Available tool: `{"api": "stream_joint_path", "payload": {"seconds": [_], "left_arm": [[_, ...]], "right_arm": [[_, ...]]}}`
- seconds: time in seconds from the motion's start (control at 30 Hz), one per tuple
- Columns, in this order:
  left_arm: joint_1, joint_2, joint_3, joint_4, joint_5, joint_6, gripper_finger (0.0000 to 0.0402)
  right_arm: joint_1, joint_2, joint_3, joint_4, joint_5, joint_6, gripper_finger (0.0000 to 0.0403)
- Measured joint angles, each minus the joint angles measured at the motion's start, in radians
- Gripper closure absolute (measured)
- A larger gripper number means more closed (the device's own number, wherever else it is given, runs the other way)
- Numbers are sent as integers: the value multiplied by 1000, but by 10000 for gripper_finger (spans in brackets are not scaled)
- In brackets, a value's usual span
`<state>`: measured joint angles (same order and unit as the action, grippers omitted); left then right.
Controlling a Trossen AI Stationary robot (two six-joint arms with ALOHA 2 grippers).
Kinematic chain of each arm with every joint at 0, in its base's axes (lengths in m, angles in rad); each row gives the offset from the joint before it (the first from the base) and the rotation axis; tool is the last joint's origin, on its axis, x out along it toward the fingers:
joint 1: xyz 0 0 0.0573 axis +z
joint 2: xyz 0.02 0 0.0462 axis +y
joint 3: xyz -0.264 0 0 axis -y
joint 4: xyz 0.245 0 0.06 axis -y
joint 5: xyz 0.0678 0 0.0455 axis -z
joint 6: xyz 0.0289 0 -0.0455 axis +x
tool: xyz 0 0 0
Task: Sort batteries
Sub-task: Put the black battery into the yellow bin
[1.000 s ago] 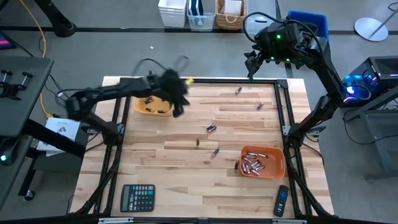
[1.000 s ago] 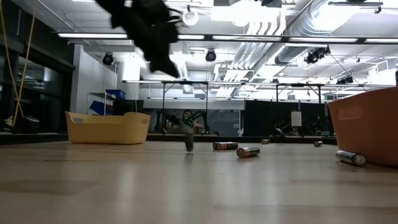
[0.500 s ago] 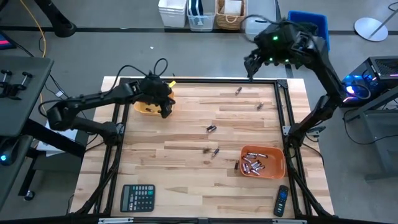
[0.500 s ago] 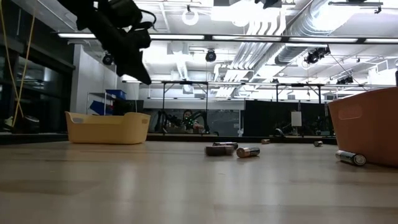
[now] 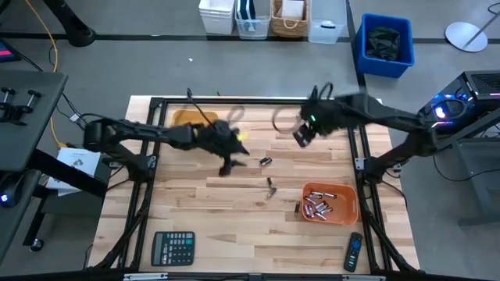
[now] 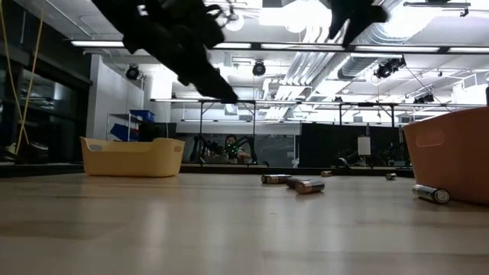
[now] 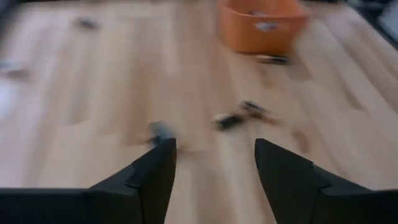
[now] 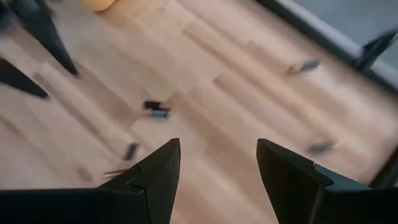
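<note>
Loose batteries lie on the wooden table: one [image 5: 266, 161] near the middle, two [image 5: 271, 185] just nearer, one [image 5: 297, 207] beside the orange bin [image 5: 344, 212], which holds several more. The yellow bin [image 5: 183, 119] stands at the far left, partly hidden by my left arm. My left gripper [image 5: 229, 162] hangs open above the table's middle, left of the loose batteries [image 7: 229, 120]. My right gripper [image 5: 299, 136] hangs open above the far middle, with a battery [image 8: 157, 109] on the table ahead of it. Neither has anything between its fingers.
A black calculator [image 5: 173, 248] lies at the near left and a black remote control [image 5: 354, 251] at the near right. Black frame bars run along the table's edges. Loose batteries lie between the two bins.
My left gripper went over the yellow bin, then swung back toward the table's middle and near edge. My right gripper has come from beyond the far edge down over the far middle of the table. A loose battery in the middle has rolled right, up to another.
</note>
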<state>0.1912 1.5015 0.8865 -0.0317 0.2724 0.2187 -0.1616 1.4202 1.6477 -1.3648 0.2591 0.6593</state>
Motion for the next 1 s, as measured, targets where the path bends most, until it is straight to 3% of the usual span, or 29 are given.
{"api": "stream_joint_path", "payload": {"seconds": [0.17, 0.33, 0.53, 0.67, 0.83, 1.0], "left_arm": [[-103, 168, 104, 8, -5, -1, 186], [-165, 316, 248, -1, -42, -26, 186], [-219, 461, 415, 13, -74, 46, 186], [-238, 600, 545, -111, -111, 100, 186], [-230, 737, 716, -284, -134, -40, 186], [-222, 758, 778, -395, -83, -250, 186]], "right_arm": [[167, -147, -199, 28, 51, 357, 196], [306, -259, -409, 131, 14, 608, 196], [387, -280, -604, 381, 95, 641, 196], [406, -279, -667, 554, 118, 610, 196], [411, -282, -639, 606, 134, 589, 196], [411, -284, -582, 592, 170, 561, 196]]}}
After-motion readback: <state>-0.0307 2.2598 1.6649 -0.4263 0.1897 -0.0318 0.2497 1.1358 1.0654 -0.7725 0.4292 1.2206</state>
